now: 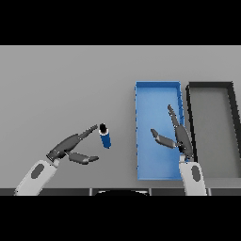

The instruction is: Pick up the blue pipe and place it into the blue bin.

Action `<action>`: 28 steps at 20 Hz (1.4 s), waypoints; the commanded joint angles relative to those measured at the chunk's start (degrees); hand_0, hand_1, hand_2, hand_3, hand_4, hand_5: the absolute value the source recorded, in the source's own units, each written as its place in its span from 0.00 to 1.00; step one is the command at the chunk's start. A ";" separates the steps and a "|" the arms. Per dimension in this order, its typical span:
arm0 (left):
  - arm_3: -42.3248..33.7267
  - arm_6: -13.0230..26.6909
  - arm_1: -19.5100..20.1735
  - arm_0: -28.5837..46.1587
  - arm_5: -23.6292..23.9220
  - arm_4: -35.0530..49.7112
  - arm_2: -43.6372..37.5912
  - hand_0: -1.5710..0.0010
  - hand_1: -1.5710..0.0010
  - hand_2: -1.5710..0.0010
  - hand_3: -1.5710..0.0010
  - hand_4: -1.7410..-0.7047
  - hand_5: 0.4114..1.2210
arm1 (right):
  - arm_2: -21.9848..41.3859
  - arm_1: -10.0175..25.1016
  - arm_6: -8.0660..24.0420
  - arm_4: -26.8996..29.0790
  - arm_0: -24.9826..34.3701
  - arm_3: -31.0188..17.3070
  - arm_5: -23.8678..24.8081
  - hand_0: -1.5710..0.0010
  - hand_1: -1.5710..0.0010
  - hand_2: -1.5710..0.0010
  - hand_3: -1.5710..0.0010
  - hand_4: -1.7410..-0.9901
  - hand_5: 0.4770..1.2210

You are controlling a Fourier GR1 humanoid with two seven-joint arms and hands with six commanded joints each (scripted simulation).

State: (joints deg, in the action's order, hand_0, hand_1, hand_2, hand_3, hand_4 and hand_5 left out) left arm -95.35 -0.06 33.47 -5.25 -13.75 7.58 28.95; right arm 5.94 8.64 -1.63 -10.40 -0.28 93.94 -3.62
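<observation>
No readable writing. The blue pipe (105, 136) stands on the bench (66, 84) at the left robot hand (70, 148) fingertips, fingers spread apart; right robot hand (176, 136), fingers apart, over the blue bin (157, 86)

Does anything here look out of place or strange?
Nothing looks damaged or spilled. The blue pipe stands on the table, outside the blue bin, near the left hand. The right hand hangs open over the bin.

We see two white forearms, each bearing a dark grey oval patch, ending in a dark left hand (70, 147) and right hand (181, 139) with slim grey-black fingers
</observation>
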 commanded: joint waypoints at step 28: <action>19.12 -9.66 -23.12 -7.35 4.31 -1.25 3.23 0.19 0.15 0.13 0.16 0.15 0.89 | -0.43 0.21 -1.72 0.38 -2.46 1.34 -0.08 1.00 1.00 1.00 1.00 0.75 0.11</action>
State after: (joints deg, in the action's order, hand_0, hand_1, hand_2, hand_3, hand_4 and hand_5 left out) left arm -76.26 -10.10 10.34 -12.61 -9.57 6.47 32.17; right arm 5.50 8.86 -3.47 -10.01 -2.76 95.28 -3.70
